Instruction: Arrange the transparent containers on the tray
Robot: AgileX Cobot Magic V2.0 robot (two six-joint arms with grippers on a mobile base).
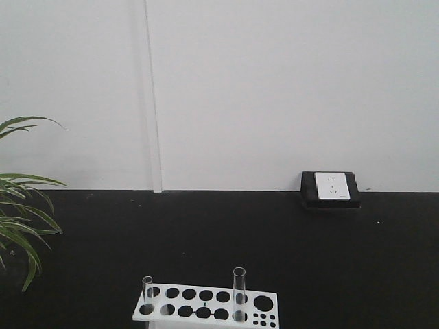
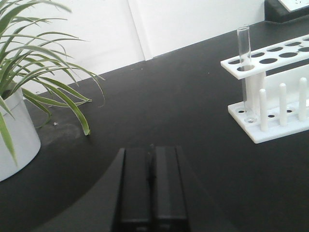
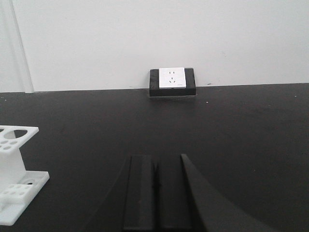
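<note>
Two clear glass test tubes stand upright in a white rack (image 1: 206,306) at the bottom of the front view, one at its left end (image 1: 147,290) and a taller one right of middle (image 1: 239,293). The left wrist view shows one tube (image 2: 245,67) standing in the rack's near corner (image 2: 270,96). My left gripper (image 2: 152,147) is shut and empty, low over the black table, left of the rack. My right gripper (image 3: 155,164) is shut and empty too, with the rack's end (image 3: 14,159) to its left. The tray is out of view.
A potted plant with long green leaves (image 2: 34,82) in a white pot (image 2: 17,137) stands left of the left gripper. A white wall socket on a black block (image 3: 172,82) sits at the table's back edge against the white wall.
</note>
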